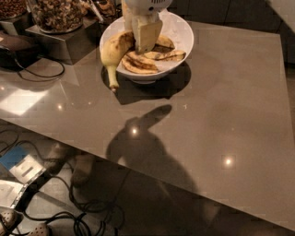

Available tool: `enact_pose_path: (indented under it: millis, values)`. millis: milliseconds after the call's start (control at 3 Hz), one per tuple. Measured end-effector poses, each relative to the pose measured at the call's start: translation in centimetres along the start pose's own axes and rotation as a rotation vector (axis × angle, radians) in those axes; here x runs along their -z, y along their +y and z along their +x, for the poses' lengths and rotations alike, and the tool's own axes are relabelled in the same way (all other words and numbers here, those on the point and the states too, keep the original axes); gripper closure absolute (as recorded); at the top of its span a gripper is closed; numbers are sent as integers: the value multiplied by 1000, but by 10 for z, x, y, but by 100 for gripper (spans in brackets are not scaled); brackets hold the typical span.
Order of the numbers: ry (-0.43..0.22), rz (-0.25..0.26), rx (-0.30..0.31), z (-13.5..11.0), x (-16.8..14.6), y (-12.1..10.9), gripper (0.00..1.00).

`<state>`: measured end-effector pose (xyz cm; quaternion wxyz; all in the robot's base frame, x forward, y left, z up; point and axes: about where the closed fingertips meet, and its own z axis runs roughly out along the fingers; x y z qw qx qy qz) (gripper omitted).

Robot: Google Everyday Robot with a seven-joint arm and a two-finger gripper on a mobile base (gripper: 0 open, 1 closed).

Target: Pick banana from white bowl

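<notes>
The white bowl [183,28] stands at the far side of the grey table. The plump pale-yellow banana [115,51] with brown patches is held up by my gripper above the bowl's left side, its long stem hanging down outside toward the tabletop. Flatter dark-streaked banana pieces [138,62] lie inside the bowl. My white gripper [144,33] is raised above the bowl, holding the banana's upper end over the pieces. Its upper part is cut off by the top edge.
Glass jars of nuts [57,14] stand on a dark metal stand [60,41] at the far left, with a black cable [41,73] on the table beside it. The table's front edge [138,170] runs diagonally; cables and boxes lie on the floor below.
</notes>
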<state>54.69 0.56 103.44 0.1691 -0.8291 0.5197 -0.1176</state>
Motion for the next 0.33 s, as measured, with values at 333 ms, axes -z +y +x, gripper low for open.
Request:
enact_pose_path:
  millis: [333]
  values:
    - [0, 0, 0, 0, 0, 0, 100]
